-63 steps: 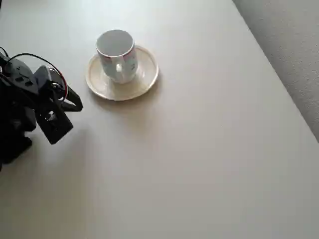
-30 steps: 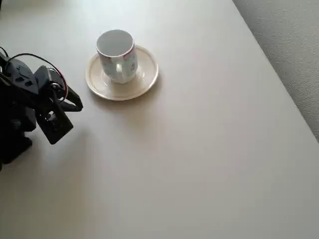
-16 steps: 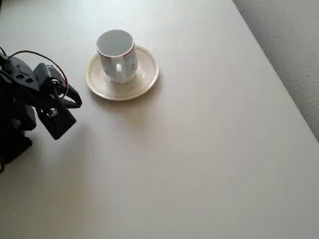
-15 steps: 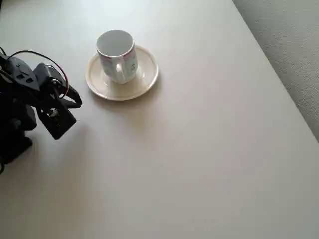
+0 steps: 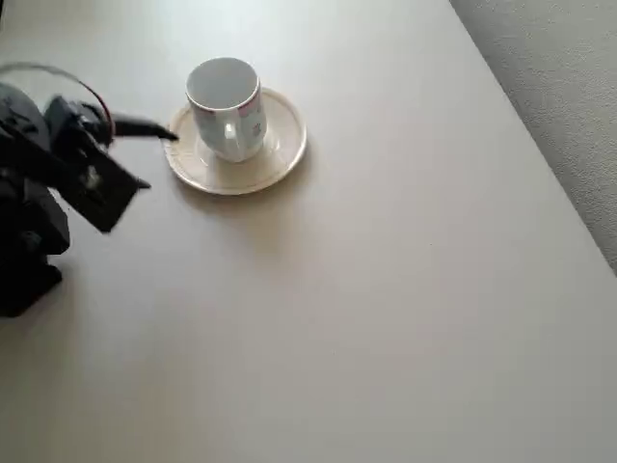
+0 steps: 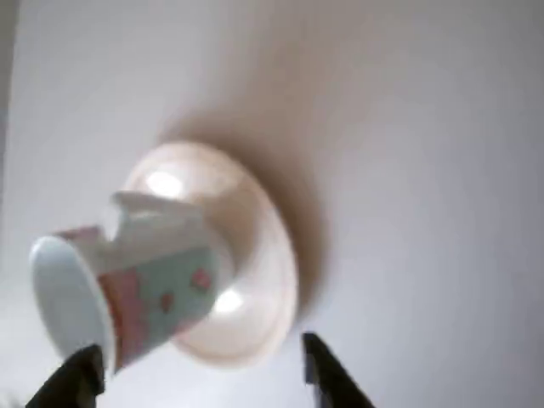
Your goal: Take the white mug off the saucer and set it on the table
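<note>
Barely started: the white mug (image 5: pixel 225 106) sits upright on the saucer (image 5: pixel 280 145) (handle facing 6 o'clock overhead). The gripper (image 6: pixel 200 374) is at the saucer's 9 o'clock, spread wide, holding nothing; grasp, lift and placing remain.

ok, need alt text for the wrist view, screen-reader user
A white mug with pink and pale blue-green markings stands on a cream saucer, blurred, on a plain off-white table. Two dark fingertips of the open gripper frame the bottom edge, apart from each other and not touching the mug.
</note>
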Available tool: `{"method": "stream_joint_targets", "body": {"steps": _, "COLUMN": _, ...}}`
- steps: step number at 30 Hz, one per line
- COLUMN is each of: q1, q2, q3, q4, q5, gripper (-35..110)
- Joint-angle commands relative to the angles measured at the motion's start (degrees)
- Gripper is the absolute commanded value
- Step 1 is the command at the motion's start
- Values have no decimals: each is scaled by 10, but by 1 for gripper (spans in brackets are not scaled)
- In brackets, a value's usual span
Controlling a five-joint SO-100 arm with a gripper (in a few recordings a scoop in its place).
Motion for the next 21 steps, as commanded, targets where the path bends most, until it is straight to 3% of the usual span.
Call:
{"method": "stream_joint_targets", "body": {"steps": 1, "q1": -51, "q2": -326, "q3": -410, "q4": 114, "q5": 60, "gripper": 30}}
{"method": "stream_joint_targets", "body": {"steps": 4, "q1": -83, "q2": -448, "q3": -525, "q4": 151, "q5": 91, "gripper": 30}}
{"method": "stream_joint_targets", "body": {"steps": 8, "q1": -105, "q2": -555, "q3": -542, "q4": 146, "q5": 119, "gripper": 30}}
{"method": "stream_joint_targets", "body": {"steps": 21, "q1": -135, "q2": -608, "q3": -363, "q4": 10, "q5": 130, "gripper": 30}}
